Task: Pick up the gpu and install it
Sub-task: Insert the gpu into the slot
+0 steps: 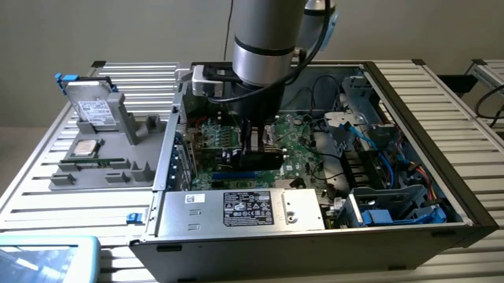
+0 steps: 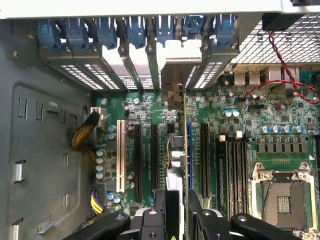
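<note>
My gripper (image 1: 256, 154) is down inside the open computer case (image 1: 409, 106), shut on the gpu (image 1: 228, 141). The gpu stands on edge over the green motherboard (image 1: 295, 144), with its green board and black cooler face showing. In the wrist view the gpu (image 2: 185, 150) appears edge-on as a thin line running from between my black fingers (image 2: 155, 222) to its silver bracket (image 2: 172, 75) at the case's rear slot openings. It sits over the expansion slots (image 2: 155, 155), next to the blue slot (image 2: 190, 150). Whether its edge is seated in a slot I cannot tell.
A silver power supply (image 1: 244, 209) with a label fills the case's near side. Cables and a blue drive cage (image 1: 393, 206) crowd the exterior view's right. A grey fixture (image 1: 110, 159) on the exterior view's left holds a hard drive (image 1: 91, 109) and a chip (image 1: 85, 147). The CPU socket (image 2: 282, 200) lies open.
</note>
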Controlling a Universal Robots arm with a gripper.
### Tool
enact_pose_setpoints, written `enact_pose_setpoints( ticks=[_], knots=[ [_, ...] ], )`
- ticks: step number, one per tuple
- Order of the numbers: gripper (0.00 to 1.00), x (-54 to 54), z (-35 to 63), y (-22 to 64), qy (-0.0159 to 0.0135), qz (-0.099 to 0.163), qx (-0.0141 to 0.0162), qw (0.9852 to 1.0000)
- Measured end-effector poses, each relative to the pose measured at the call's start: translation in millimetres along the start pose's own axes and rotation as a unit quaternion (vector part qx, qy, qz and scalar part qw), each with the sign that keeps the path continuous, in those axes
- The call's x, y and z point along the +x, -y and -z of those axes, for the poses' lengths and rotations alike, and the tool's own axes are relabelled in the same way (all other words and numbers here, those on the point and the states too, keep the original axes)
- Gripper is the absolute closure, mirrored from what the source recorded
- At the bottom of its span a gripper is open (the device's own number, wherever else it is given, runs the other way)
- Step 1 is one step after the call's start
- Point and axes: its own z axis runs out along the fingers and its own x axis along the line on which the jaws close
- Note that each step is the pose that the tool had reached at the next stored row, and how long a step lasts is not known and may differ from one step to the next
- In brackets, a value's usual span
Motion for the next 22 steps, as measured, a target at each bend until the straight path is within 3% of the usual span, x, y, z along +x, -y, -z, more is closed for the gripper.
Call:
enact_pose_setpoints(
  ticks=[5,22],
  knots=[
    [0.72,-0.1,-5.4,-0.7,0.0001,0.0,0.0017,1.0],
    [0.72,-3.4,-9.6,-5.5,-0.0003,0.0,0.0009,1.0]
  ],
)
